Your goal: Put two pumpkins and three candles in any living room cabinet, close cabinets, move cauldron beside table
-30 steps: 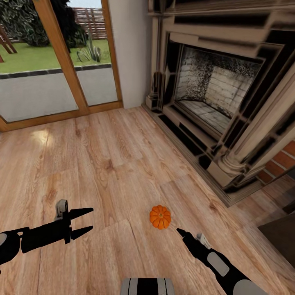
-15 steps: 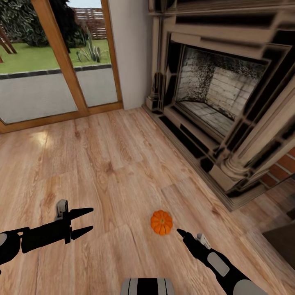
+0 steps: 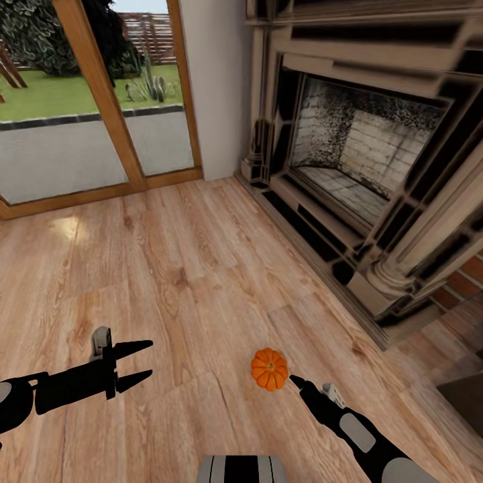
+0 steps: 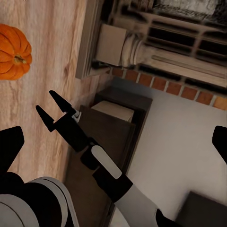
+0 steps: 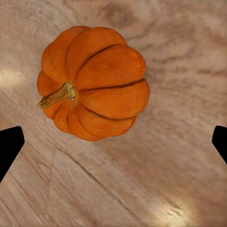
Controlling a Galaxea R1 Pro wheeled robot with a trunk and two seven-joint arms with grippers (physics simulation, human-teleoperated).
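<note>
Floor: pale wooden planks (image 3: 201, 268) run across the living room, from the glass patio doors (image 3: 87, 100) to the ornate stone fireplace (image 3: 362, 154).
Pumpkin: one small orange ribbed pumpkin (image 3: 270, 368) sits on the planks in front of the fireplace hearth, just beside the tip of the right gripper.
Right gripper: in the head view the right gripper (image 3: 296, 382) points at the pumpkin from close by, apart from it; its two fingers line up there, so that view alone cannot settle the gap. The left wrist view shows the right gripper (image 4: 53, 108) from the side with its black fingers spread.
Right wrist view: the pumpkin (image 5: 92, 90) lies ahead with its dry stem turned sideways, and the two dark fingertips (image 5: 9, 149) sit wide at opposite edges, nothing between them.
Left gripper: the left gripper (image 3: 139, 362) hovers over bare planks, well apart from the pumpkin, fingers parted and empty.
Left wrist view: the pumpkin (image 4: 14, 52) appears near the fireplace's column base (image 4: 127, 49), with a red brick strip (image 4: 175, 87) and a dark brown wooden unit (image 4: 111, 137) beside a white wall.
</note>
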